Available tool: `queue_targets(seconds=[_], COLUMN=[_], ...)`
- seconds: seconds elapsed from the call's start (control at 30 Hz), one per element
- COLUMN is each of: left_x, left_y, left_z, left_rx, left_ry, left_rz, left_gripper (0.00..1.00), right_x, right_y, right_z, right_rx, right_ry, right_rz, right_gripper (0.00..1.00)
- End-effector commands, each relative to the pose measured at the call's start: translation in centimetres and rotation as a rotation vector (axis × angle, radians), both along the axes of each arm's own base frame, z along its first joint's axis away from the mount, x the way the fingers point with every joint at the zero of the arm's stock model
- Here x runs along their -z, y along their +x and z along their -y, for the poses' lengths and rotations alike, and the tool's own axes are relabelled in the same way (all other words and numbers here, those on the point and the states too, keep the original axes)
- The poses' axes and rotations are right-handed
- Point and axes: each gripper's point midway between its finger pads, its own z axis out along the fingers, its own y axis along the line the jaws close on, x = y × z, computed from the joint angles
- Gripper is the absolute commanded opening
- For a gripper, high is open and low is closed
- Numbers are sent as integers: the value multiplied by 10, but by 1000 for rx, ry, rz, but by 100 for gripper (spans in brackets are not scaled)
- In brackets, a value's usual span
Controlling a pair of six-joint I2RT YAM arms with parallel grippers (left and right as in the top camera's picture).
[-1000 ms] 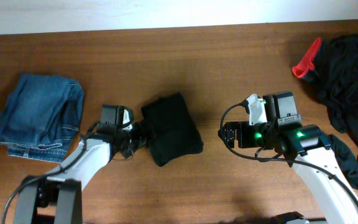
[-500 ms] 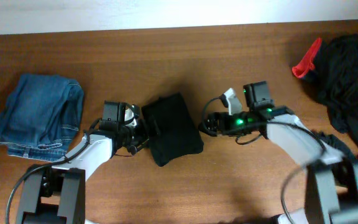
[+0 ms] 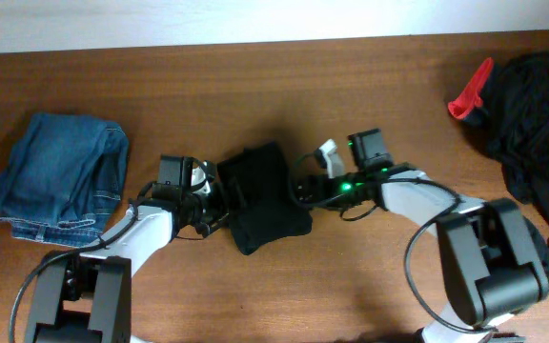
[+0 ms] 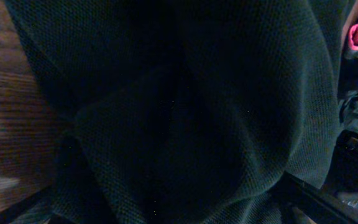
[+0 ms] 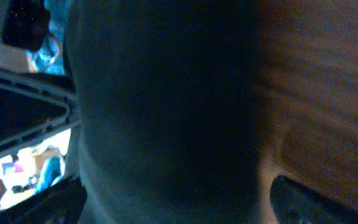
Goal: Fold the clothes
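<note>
On the desk (image 3: 370, 276), folded black garment (image 3: 265, 202) sitting between both hands, left hand (image 3: 219, 197) spread wide against one edge, right hand (image 3: 300, 189) spread wide at the opposite edge, loose black clothes (image 3: 534, 124) well beyond the right hand, jeans (image 3: 60, 176) beyond the left.

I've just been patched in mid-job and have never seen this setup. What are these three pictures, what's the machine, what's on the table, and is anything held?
These are two robot arms at a wooden table. The wide picture looks straight down from above. The two dark ones come from a camera on each wrist, so close that black fabric fills them. In the middle lies a folded black garment. The left claw sits at its left edge, the right claw at its right edge. Both are open and nothing looks gripped. Blue jeans lie far left. Far right is a crumpled black pile with a red piece beside it.
</note>
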Motion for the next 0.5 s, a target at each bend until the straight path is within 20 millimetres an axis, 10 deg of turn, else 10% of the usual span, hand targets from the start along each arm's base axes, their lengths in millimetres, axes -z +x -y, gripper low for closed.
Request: queue_targets(seconds=[0.0,0.47], left_x=[15,13], left_y=[-12,-12], left_z=[-1,4], left_rx=[32,64], left_ry=[18,18], left_rz=[-33,-9], left_gripper=[99,99], right_x=[13,7], right_y=[-1,5], right_z=[-17,-60], right_rx=[18,-54], right_ry=[-24,109], right_rz=[-51,29], right_gripper=[100,59])
